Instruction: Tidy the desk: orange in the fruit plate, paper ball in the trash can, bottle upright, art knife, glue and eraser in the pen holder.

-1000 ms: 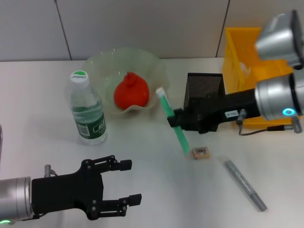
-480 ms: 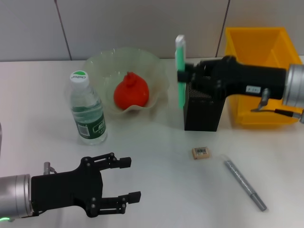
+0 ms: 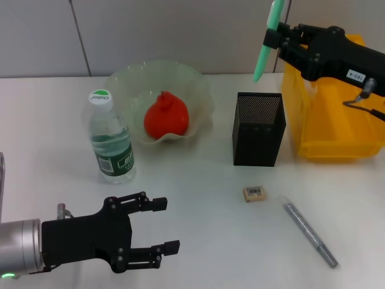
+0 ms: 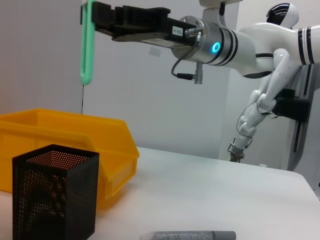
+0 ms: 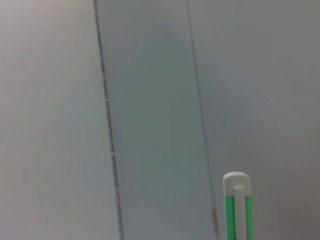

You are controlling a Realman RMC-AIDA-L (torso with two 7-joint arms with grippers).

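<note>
right tool (image 3: pixel 278 37): clamped mid-shaft on knife (image 3: pixel 265 43), hanging near-upright
knife: light, stiff, slick plastic; mid-shaft hold suits
holder (image 3: pixel 258 129): below tool
left tool (image 3: pixel 157 232): fingers apart, idle, low

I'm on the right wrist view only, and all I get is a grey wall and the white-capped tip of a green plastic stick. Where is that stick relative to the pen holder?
Observer: The right gripper holds the green art knife nearly upright, raised well above the black mesh pen holder, not yet inside.
Operator: What's left lying on the desk?
Observer: The small beige eraser and a grey pen-shaped stick lie in front of the holder.
Operator: And the left arm?
Observer: The left gripper hovers open and empty near the desk's front edge.
</note>
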